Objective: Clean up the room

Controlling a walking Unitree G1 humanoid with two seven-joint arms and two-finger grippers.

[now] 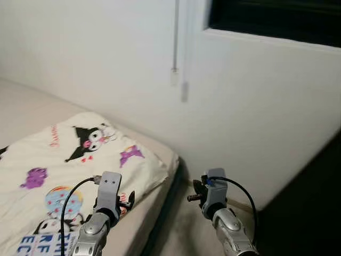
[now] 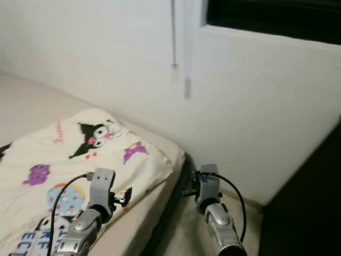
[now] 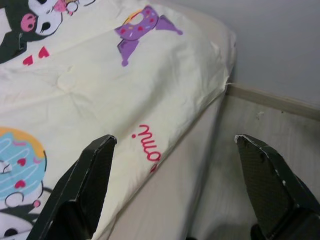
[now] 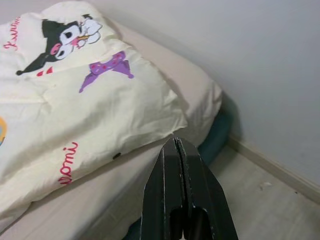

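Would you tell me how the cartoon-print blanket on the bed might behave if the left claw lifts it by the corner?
The blanket looks soft and creased, so it would probably droop and fold. It seems thin, so likely light. The open left claw may pinch only one layer.

Even, soft indoor light, moderately bright; white wall (image 1: 106, 64) slightly washed out. Head views mildly soft, hanging cord (image 1: 175, 48) smeared by motion blur. Dark window (image 1: 277, 16) and deep shadow at lower right. Wrist views sharper; near fingers (image 3: 85, 185) slightly out of focus.
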